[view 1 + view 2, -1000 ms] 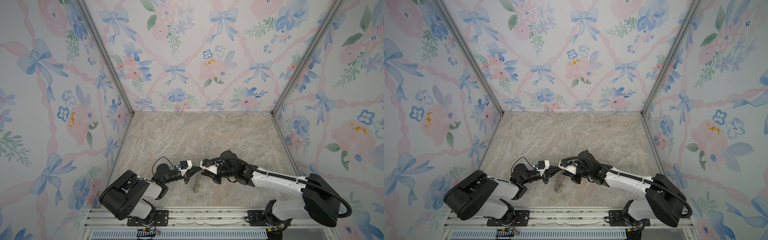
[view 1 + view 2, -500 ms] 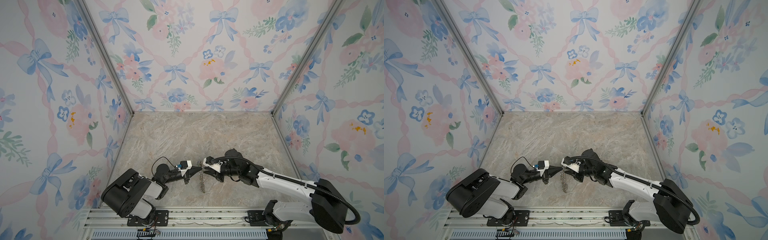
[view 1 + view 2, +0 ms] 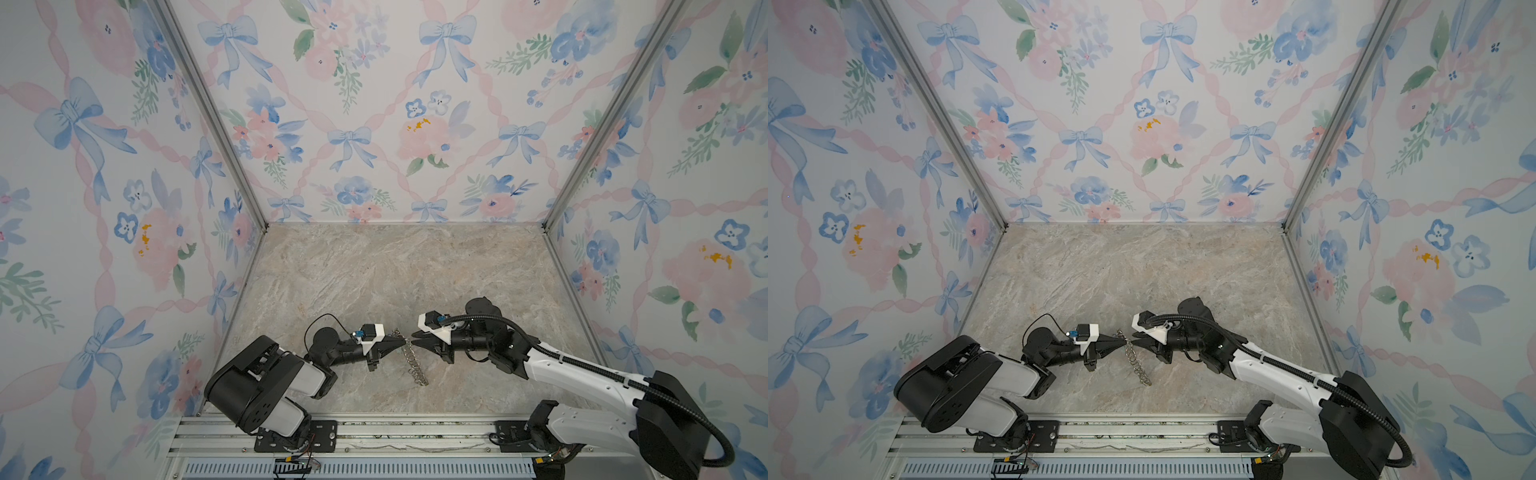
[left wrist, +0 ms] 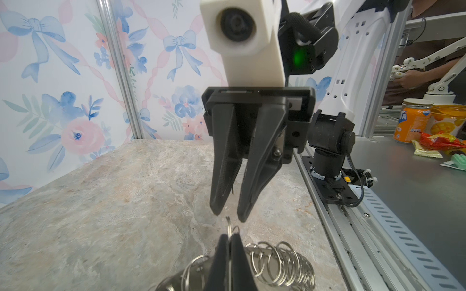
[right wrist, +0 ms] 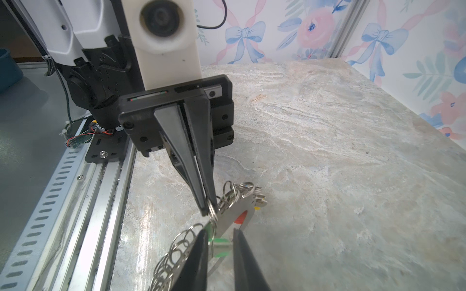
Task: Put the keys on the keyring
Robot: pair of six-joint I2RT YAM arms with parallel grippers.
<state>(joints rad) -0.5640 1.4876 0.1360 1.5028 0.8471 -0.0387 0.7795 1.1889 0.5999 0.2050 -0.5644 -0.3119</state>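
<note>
In both top views the keyring looks like a chain near the desk's front, one ring pinched by the left tool. The right tool is spread. Only the right wrist view shows the green key and red key.

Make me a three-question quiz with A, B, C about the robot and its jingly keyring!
1. Where is the keyring? A lying loose; B pinched by the left gripper; C out of sight.
2. Which colour shows on a key? A purple; B green; C black.
3. The right gripper is: A open; B shut on the keyring; C shut on a key.
Answers: B, its shut tips clamp one wire ring; B, green shows beside the keyring in the right wrist view; A, the left wrist view shows its jaws apart.
</note>
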